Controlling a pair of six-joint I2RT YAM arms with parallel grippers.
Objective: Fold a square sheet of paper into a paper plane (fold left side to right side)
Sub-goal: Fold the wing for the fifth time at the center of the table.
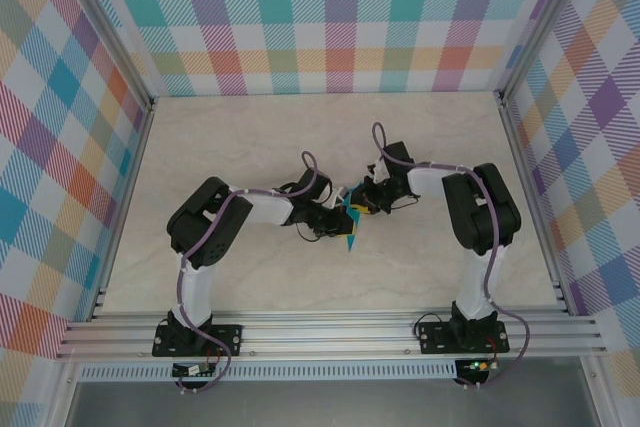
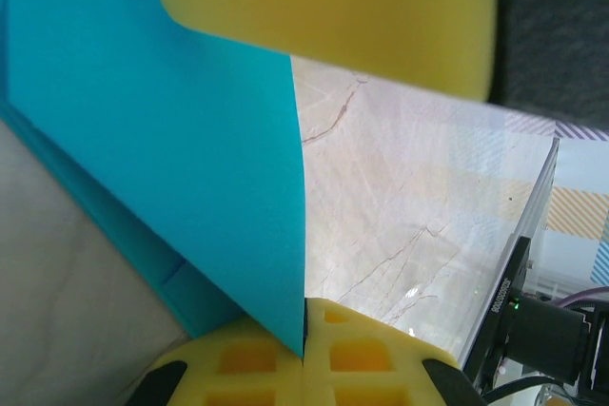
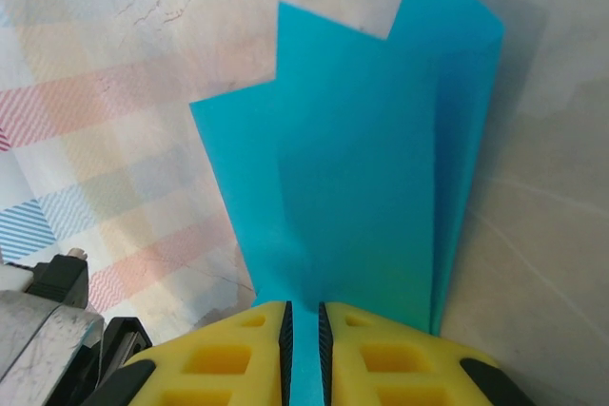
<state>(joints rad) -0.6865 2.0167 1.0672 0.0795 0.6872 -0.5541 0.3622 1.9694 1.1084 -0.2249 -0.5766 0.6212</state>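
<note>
1. I've got both arms meeting mid-table (image 1: 250, 147), with the paper (image 1: 351, 227) between them. It's creased and layered, and seems lifted.
2. Right gripper (image 3: 303, 316): pads almost together, paper visible in the slit, not pinched.
3. Left gripper (image 2: 304, 328): shut, clamped on a paper edge.
4. To fold well, I'd anchor with one side and swing the other slowly, matching edges before pressing. Pulling apart could tear the thin paper.

Table (image 1: 250, 277) free around; left claw (image 2: 304, 335), right claw (image 3: 303, 330) crowd paper plane (image 3: 371, 187) centre.
</note>
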